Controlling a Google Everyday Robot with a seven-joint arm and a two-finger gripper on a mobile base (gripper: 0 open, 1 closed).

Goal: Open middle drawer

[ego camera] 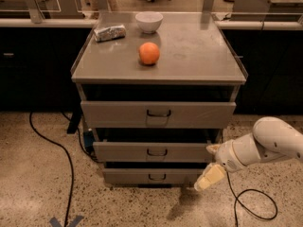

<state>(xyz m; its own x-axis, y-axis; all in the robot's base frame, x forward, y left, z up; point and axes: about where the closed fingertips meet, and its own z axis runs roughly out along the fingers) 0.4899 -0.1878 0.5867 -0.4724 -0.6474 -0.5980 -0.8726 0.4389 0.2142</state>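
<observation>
Middle drawer point(124, 151) sits mid-height in the cabinet point(199, 51), with its handle point(156, 152) central. Gripper point(211, 172) hangs at the cabinet's lower right corner; it is open. Recommend centring on the handle, then pulling straight outward.

Dim o/h light; gripper point(204, 168) low rt, fingers' point(210, 178) shadow point(179, 208) on floor point(47, 183).

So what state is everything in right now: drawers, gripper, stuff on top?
Top drawer: looks shut or nearly, dark gap above.
Middle drawer: handle not held; at most slightly out.
Bottom drawer: looks shut or nearly.
Gripper: low, by the bottom drawer's right end, off every handle.
Bowl: upright, looks empty.
Orange: whole, resting on the cabinet top.
Foil packet: lying flat, back left.
</observation>
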